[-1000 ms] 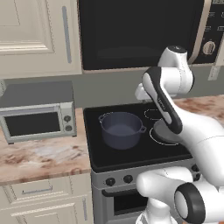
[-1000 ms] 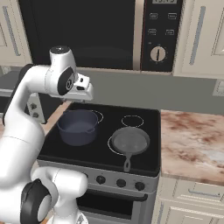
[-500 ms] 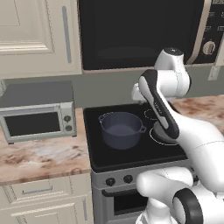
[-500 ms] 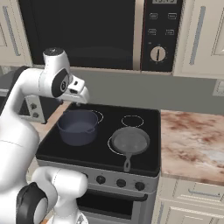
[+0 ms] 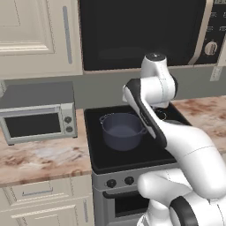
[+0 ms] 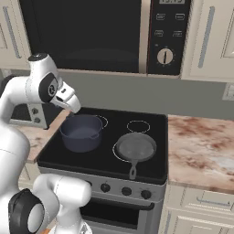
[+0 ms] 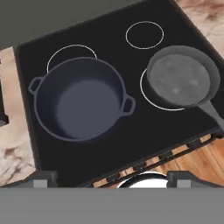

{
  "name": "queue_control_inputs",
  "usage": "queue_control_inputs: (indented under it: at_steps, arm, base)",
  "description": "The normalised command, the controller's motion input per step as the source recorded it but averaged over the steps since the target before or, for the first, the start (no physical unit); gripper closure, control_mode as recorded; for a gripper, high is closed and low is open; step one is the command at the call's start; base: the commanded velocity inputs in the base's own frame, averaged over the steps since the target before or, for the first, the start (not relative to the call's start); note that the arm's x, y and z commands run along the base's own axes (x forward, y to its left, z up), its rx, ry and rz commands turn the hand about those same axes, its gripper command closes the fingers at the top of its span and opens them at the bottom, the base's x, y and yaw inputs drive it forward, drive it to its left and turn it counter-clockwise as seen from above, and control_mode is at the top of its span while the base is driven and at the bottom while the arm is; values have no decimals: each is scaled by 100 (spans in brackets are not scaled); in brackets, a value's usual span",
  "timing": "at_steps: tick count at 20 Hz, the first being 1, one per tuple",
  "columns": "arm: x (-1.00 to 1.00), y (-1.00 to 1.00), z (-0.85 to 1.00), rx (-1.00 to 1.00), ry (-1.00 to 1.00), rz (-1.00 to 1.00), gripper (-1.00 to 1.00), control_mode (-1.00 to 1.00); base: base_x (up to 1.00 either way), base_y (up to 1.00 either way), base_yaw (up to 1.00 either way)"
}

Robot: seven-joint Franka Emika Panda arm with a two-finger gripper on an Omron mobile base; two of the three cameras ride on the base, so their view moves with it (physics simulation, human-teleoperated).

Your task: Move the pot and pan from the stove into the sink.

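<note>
The stove carries both vessels well inside its edges. The pot stands on the left half, the pan right of it with bare glass between, its handle reaching toward the near edge. The gripper hovers above, jaws spread wide, holding nothing.

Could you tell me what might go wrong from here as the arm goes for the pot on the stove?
The pot is wide, with only small loop handles, so the open end effector above it may get a poor hold on rim or handle and let it tip. The pan sits close beside it on the stove; a swinging pot could knock its handle.
</note>
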Motion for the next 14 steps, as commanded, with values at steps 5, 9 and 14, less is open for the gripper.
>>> queue_control_inputs:
  at_steps: [5,9,14]
  arm:
    - [0,6,-15,4,0,-21,-100,-100]
    - [0,0,-1,1,0,-2,-100,-100]
    - [0,0,-27,0,4,0,-100,-100]
  base:
    - [0,0,0]
    - [0,0,0]
    - [0,0,0]
